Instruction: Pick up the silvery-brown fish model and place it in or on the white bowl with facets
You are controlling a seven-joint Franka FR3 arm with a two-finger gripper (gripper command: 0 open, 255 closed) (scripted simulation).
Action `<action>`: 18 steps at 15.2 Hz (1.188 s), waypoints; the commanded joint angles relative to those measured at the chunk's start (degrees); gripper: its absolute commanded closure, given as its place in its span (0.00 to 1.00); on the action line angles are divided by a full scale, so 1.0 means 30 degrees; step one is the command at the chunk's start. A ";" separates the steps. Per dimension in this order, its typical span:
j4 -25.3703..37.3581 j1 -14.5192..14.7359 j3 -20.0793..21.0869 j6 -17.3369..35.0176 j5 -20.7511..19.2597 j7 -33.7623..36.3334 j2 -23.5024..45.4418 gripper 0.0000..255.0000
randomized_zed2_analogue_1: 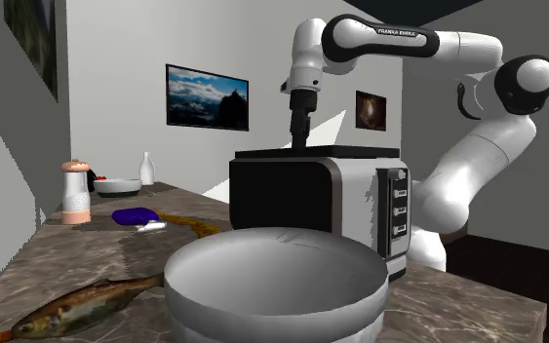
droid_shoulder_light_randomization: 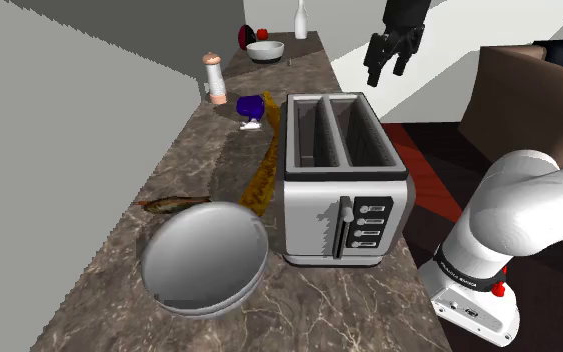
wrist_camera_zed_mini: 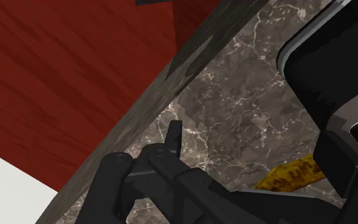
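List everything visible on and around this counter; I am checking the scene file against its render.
Fish: one, silvery-brown, on the counter beside the large bowl.
Large bowl: one, grey, counter's near end.
Toaster: one, silver and black, beside the large bowl.
Strip: one, yellow-brown, along the toaster's side.
Blue object: one, dark blue, beyond the toaster.
Shaker: one, white and brownish, by the blue object.
Small bowl: one, white, far end.
Red things: two, one bright and one dark, by the small bowl.
Bottle: one, white, far end.
Counter: one, brown marbled.
Framed pictures: several, on the walls.
Arm: one, white, dark joints.
Gripper: one, black, open, raised near the toaster.
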 commanded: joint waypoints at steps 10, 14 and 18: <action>0.1048 0.2239 0.0809 0.3348 0.1274 -0.1505 0.4508 0.00; 0.1879 0.3833 0.0703 0.4535 0.1519 -0.2004 0.6558 0.00; 0.2901 0.5164 0.0753 0.5536 0.1867 -0.2675 0.8608 0.00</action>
